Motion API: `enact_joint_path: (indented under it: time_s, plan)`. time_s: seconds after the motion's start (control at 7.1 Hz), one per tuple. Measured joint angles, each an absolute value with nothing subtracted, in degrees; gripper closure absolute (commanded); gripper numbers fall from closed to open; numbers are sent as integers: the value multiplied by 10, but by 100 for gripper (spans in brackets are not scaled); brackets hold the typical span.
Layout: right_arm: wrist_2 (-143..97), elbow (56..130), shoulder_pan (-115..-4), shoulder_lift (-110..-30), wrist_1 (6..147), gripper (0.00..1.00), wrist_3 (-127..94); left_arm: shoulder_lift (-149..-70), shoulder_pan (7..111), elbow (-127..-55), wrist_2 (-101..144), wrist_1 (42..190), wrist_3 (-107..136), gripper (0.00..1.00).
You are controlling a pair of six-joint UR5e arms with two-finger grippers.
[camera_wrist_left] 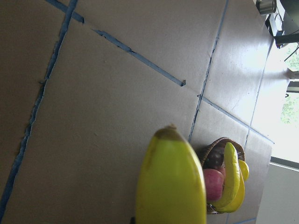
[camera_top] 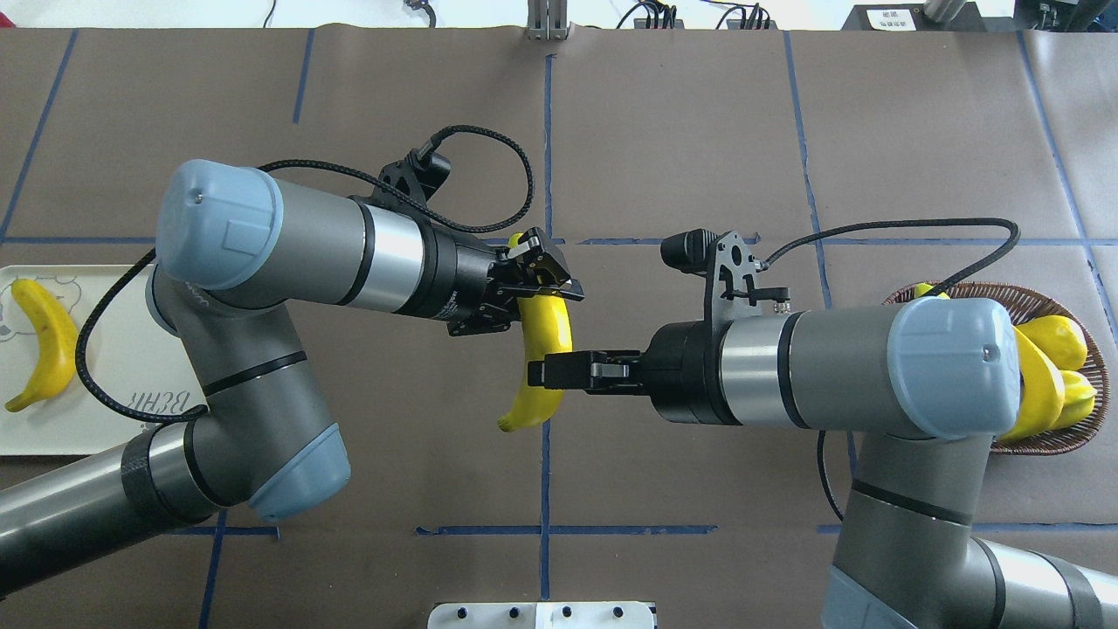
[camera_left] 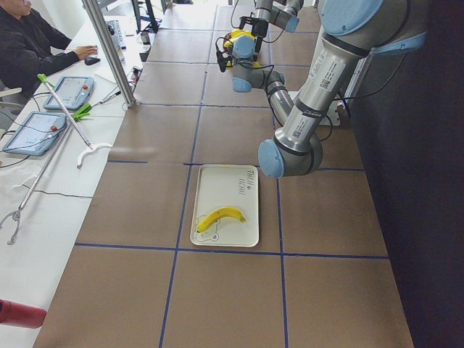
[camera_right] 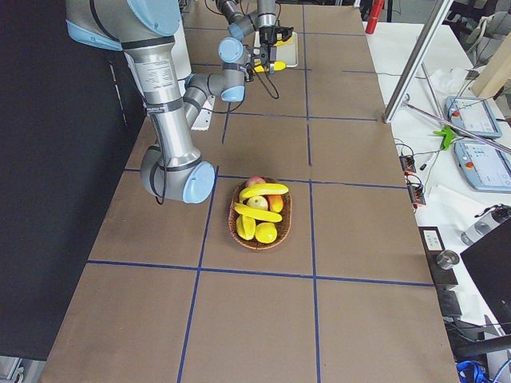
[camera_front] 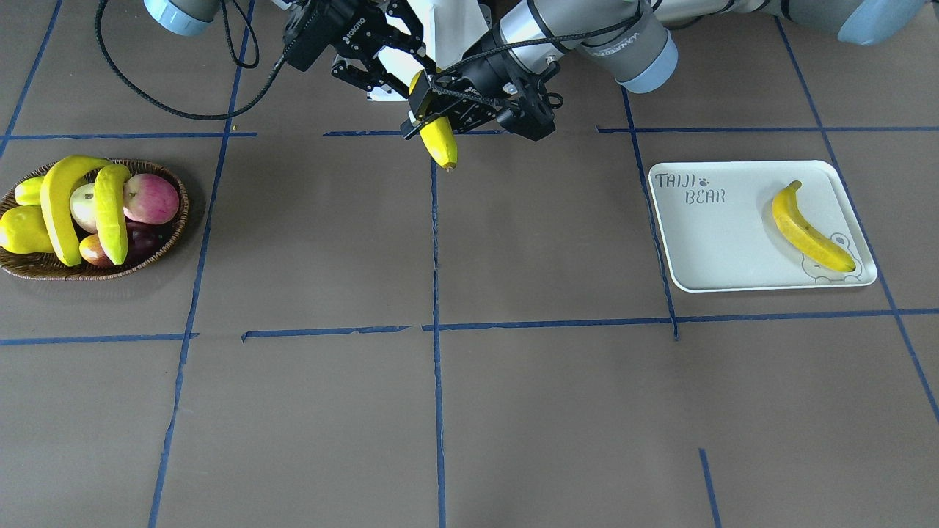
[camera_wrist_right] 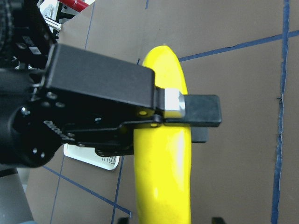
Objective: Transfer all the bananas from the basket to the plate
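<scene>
One banana (camera_top: 546,332) hangs in mid-air over the table's middle, between both arms. My left gripper (camera_top: 543,278) is shut on its far end; the banana takes up the lower middle of the left wrist view (camera_wrist_left: 170,182). My right gripper (camera_top: 550,371) reaches across the banana's lower half. In the right wrist view its fingertips (camera_wrist_right: 124,219) stand a little apart from the banana (camera_wrist_right: 163,177), so it looks open around it. Another banana (camera_front: 807,227) lies on the plate (camera_front: 719,242). Two bananas (camera_front: 59,205) (camera_front: 111,213) lie across the other fruit in the basket (camera_front: 95,273).
The basket also holds red-pink apples (camera_front: 150,198) and plump yellow fruits (camera_front: 22,229). Blue tape lines (camera_front: 436,293) mark the brown table. An operator (camera_left: 29,43) sits at a side desk beyond the table's far edge.
</scene>
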State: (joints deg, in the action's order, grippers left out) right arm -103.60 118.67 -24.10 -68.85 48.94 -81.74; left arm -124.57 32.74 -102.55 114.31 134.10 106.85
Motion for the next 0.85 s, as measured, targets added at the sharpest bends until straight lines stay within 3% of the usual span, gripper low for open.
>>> enact_joint_path:
  time_s: [0.56,0.85]
  plan:
    - [-1042,1209,-250,-703,496,0,-818,-1231,371,-1024,1164,1295,1047,100]
    - [-1084,1230,-299,-738,518,0,-818,-1180,430,-1032,1209,1212,960,100]
